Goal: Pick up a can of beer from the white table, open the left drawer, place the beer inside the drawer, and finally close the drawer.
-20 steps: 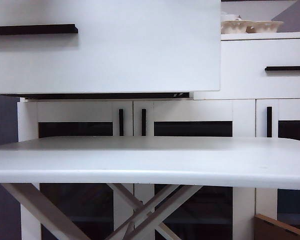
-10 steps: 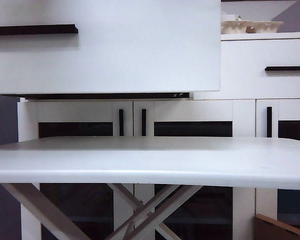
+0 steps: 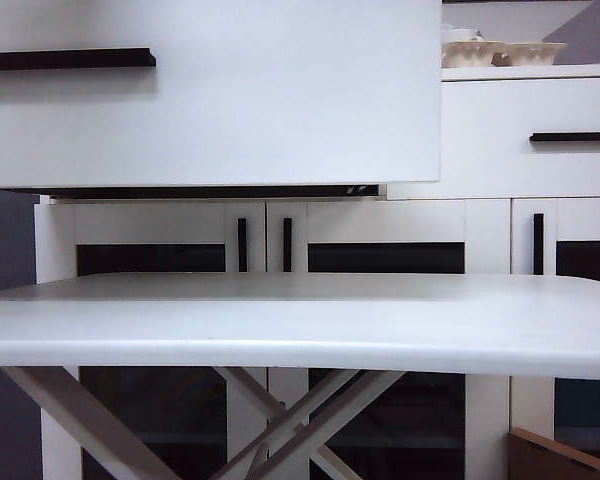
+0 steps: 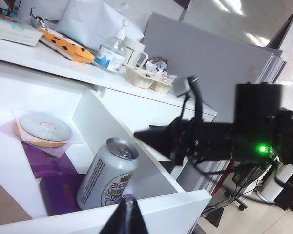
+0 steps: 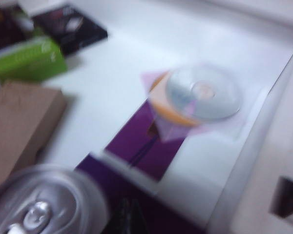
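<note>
Left wrist view: our silver aluminium beer can (image 4: 107,174) stands inside the open white left drawer (image 4: 151,214). Both grippers, left (image 4: 125,220) at 6 o'clock and right (image 4: 151,138) above it, are closed empty. Shoving the drawer could topple it.

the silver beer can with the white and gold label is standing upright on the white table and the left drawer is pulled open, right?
Not quite: the silver beer can with the white-and-gold label stands upright inside the open left drawer, not on the white table, as the left wrist view shows.
</note>
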Controlling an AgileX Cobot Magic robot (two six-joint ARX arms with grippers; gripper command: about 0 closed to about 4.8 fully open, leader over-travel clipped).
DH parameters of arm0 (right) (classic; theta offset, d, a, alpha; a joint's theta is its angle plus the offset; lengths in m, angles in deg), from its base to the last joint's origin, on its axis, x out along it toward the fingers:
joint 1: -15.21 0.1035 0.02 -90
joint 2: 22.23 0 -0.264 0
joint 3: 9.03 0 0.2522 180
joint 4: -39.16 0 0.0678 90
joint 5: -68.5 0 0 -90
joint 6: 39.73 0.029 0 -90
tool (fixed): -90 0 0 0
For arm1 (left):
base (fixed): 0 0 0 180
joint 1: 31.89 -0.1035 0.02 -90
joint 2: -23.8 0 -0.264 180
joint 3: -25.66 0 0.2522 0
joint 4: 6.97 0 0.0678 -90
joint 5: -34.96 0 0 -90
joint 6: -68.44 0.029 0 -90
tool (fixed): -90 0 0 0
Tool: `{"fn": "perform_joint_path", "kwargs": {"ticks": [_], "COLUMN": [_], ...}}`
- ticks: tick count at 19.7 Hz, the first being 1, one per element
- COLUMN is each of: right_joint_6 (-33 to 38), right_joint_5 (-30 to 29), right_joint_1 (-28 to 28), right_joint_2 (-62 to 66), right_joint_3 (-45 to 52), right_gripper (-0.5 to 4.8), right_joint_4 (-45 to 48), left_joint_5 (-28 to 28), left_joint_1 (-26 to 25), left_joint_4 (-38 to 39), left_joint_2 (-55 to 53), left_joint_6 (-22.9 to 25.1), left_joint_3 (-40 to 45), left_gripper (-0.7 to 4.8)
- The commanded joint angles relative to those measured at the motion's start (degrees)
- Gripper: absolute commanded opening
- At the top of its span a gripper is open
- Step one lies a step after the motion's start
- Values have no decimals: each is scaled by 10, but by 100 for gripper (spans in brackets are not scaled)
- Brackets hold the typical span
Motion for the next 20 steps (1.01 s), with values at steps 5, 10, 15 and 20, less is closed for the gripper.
{"fn": "perform_joint_path", "kwargs": {"ticks": [5, 10, 15, 20], "right_joint_6": [5, 5, 24, 25], "right_joint_5": [-216, -205, -127, -103], "right_joint_1": [10, 10, 10, 10], "right_joint_2": [13, -17, -134, -209], "right_joint_3": [-3, -31, -32, -29], "right_gripper": [-6, -6, -6, -6], "right_joint_4": [3, -22, -121, -209], "left_joint_5": [2, -1, -147, -213], "left_joint_1": [0, 0, 0, 0], "left_joint_4": [-9, 3, 201, 269], "left_joint_2": [1, 8, 14, 0], "left_joint_6": [0, 30, 157, 158], "left_joint_3": [-3, -4, -49, -34], "left_gripper": [-6, -6, -6, -6]}}
